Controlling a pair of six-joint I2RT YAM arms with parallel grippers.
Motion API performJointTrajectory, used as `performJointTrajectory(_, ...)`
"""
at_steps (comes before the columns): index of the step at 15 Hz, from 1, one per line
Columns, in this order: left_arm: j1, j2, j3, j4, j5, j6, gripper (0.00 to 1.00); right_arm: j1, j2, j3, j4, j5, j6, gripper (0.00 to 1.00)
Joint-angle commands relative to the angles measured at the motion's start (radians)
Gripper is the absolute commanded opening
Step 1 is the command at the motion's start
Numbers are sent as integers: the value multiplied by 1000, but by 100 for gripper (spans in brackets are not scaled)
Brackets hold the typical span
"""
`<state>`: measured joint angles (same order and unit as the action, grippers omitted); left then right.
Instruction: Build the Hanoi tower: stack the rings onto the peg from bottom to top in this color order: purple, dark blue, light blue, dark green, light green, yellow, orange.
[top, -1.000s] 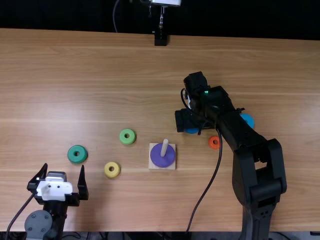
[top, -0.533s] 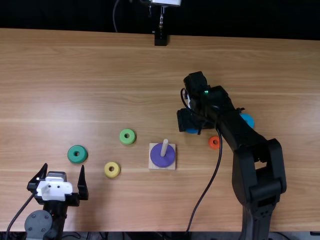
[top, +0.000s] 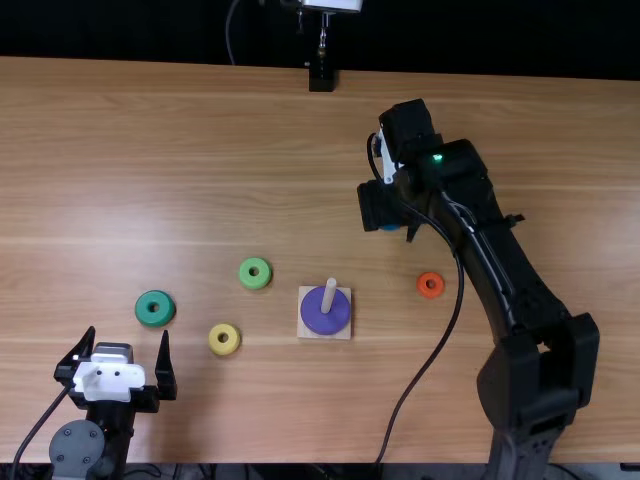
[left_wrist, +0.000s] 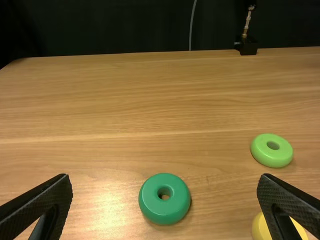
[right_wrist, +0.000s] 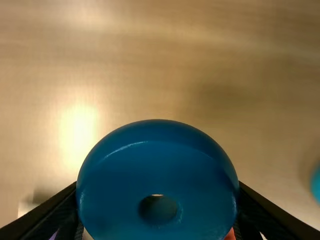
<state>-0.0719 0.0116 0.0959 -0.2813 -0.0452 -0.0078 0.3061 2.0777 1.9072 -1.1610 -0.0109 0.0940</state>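
Dark blue ring (right_wrist: 157, 167) held, peg (top: 329, 293) well apart

Base (top: 304, 333) holds peg (top: 330, 290), one ring (top: 324, 317) around it. Three loose rings (top: 223, 349) lie left; another ring (top: 421, 286) lies right.

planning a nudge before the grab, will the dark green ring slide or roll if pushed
The dark green ring lies flat on the table, so a push would probably slide it rather than roll it. Its rounded, glossy side might slip in a loose grip. Its even round shape suggests it is stiff and unlikely to squash.
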Motion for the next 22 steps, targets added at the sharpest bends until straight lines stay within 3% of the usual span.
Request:
performJointTrajectory(1,0,-12,-55,-11,-6,-7,100,28,-57,75,-79,-11,-33,0)
performJointTrajectory(3,0,-12,-55,-11,-6,-7,100,71,-62,205,-235,-19,-149,0)
performJointTrajectory(4,0,-12,-55,-11,-6,-7,100,83,-62,276,-313,-22,-171,0)
performJointTrajectory(6,0,-12,-55,-11,-6,-7,100,122,-62,398,-410,-22,-184,0)
performJointTrajectory(8,0,-12,-55,-11,-6,-7,100,162,-62,454,-410,-24,-238,0)
performJointTrajectory(14,0,-12,-55,-11,-6,-7,100,281,-117,435,-410,-26,-247,0)
performJointTrajectory(17,0,-12,-55,-11,-6,-7,100,320,-191,294,-410,-33,-247,0)
performJointTrajectory(20,0,-12,-55,-11,-6,-7,100,318,-251,167,-410,-74,-247,0)
performJointTrajectory(22,0,-12,-55,-11,-6,-7,100,320,-268,116,-410,-76,-247,0)
